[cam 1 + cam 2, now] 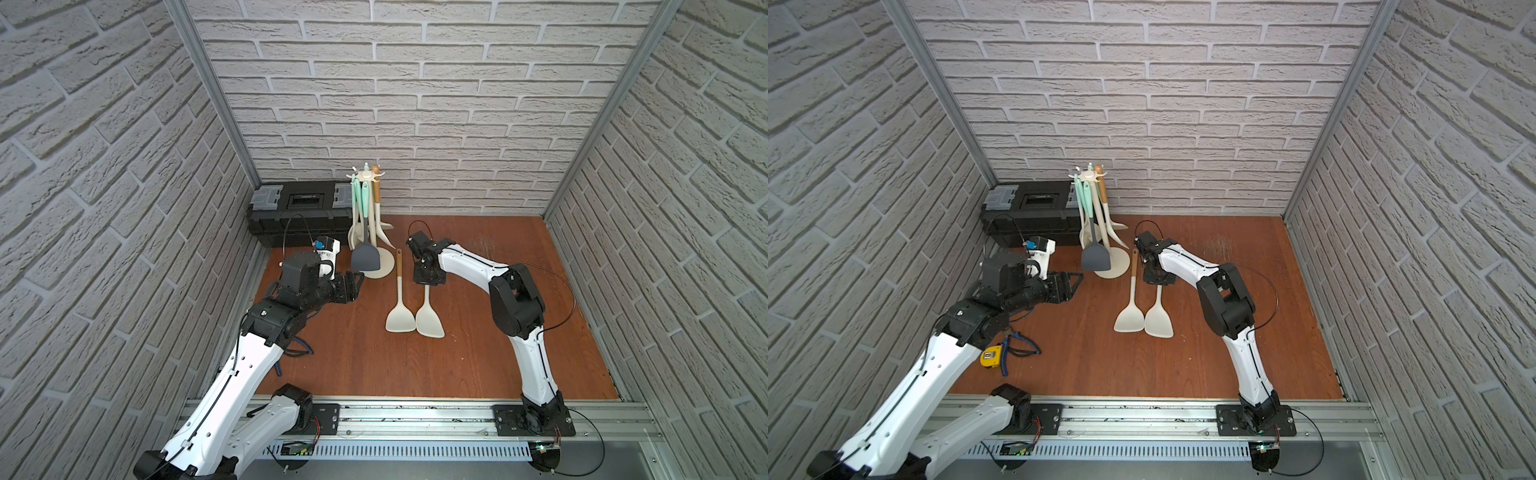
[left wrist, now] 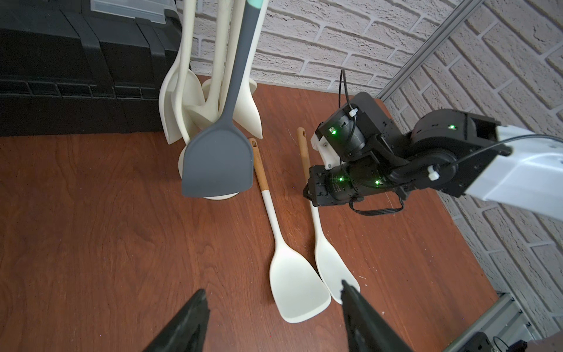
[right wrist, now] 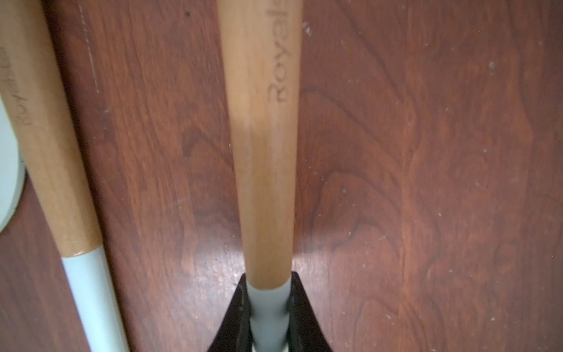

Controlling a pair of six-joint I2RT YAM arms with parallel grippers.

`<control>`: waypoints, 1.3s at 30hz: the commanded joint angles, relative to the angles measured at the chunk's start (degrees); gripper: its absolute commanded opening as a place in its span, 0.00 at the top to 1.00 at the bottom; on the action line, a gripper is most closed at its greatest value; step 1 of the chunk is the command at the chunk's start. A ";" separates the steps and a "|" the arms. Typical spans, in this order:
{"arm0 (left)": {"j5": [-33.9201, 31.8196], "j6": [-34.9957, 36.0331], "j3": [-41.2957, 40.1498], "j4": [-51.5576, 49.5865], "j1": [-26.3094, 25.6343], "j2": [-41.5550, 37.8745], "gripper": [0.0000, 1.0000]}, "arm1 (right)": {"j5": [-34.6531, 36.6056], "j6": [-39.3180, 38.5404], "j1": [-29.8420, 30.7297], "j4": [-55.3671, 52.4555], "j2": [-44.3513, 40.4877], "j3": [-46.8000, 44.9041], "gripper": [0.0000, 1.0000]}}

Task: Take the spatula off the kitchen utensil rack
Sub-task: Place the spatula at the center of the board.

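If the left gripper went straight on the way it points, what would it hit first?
Probably the grey spatula hanging on the rack; the open left gripper aims roughly at its blade. Depth is unclear; it might pass below.

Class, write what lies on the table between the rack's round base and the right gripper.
The loose cream spatula lies there, handle beside the rack's base; the right gripper grips a second spatula. Both top views show it.

Left gripper (image 2: pixel 272 289) with jaws apart; right gripper (image 3: pixel 268 282) seemingly in tight pinch.
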 commanded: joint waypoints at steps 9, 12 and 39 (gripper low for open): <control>1.19 0.36 -1.26 1.97 0.64 0.37 0.30 | -2.42 -1.39 0.02 2.86 2.68 3.98 0.70; 1.34 0.20 -1.44 2.14 0.69 0.46 0.30 | -2.48 -2.01 0.02 2.22 2.89 4.16 0.64; 1.84 6.95 25.49 -7.70 9.89 11.75 0.28 | -8.52 -19.23 1.86 16.32 -21.89 -0.86 0.55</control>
